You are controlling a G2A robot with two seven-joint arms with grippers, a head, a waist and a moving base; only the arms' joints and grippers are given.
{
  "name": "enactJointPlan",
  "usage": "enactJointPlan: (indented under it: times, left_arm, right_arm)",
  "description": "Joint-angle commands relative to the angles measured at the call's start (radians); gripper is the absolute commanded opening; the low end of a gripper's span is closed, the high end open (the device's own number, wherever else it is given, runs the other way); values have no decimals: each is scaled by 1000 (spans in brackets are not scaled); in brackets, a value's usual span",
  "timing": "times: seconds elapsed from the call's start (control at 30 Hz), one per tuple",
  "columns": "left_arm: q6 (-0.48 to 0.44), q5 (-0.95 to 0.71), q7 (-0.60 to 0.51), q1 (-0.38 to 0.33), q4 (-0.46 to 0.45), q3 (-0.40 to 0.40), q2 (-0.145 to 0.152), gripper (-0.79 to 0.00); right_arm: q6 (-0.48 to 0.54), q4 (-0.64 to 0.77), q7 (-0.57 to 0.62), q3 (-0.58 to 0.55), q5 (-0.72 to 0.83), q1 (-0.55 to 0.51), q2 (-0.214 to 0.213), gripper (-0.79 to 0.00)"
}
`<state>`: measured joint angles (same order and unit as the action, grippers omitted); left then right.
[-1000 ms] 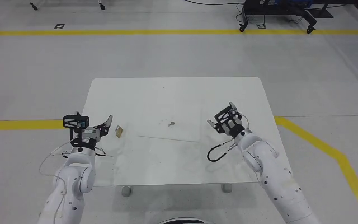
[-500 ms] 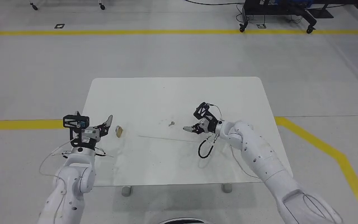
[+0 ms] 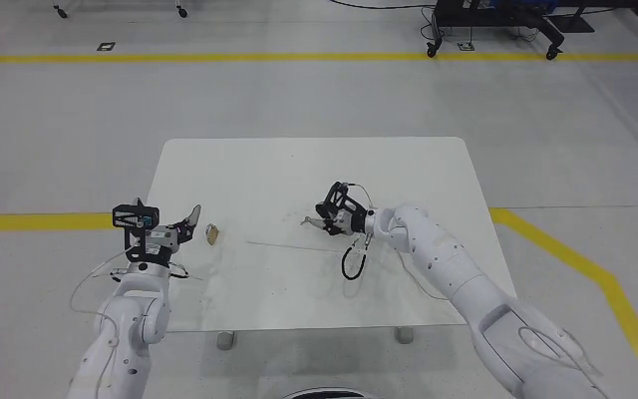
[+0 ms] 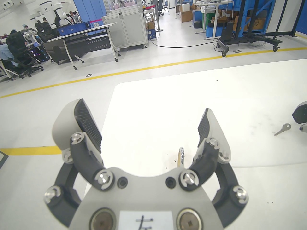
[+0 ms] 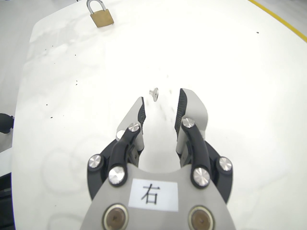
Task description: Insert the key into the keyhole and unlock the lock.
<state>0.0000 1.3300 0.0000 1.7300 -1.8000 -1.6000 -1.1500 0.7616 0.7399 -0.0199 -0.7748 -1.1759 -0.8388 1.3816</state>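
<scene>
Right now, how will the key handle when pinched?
The key looks thin rigid metal, probably light. Standing up on the smooth table, it may skid rather than lift. Small against the right gripper, it could pivot when pinched.

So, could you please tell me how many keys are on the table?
1. The key stands near the table's middle, just ahead of the open right claw, well apart from the padlock by the left claw. None looks hidden.

label 左 (image 4: 145,221) on left end effector (image 4: 145,117) | label 右 (image 5: 153,194) on right end effector (image 5: 163,99)
</scene>
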Motion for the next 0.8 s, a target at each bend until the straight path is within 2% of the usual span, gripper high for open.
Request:
enactJointPlan:
  times: [0.0,0.33,0.43,0.6,0.77]
  left_arm:
    - [0,0,0,0,0,0,0,0]
    - [0,0,0,0,0,0,0,0]
    - [0,0,0,0,0,0,0,0]
    - [0,0,0,0,0,0,0,0]
    - [0,0,0,0,0,0,0,0]
  right_arm:
    - [0,-21,-11,16,-3,15,11,-536]
    - [13,-95,-28,71,-14,56,53,-628]
    - [22,-112,-34,82,-16,64,63,-785]
    - [62,-137,-62,88,-28,78,67,-785]
    - [129,-136,-107,76,-69,85,48,-785]
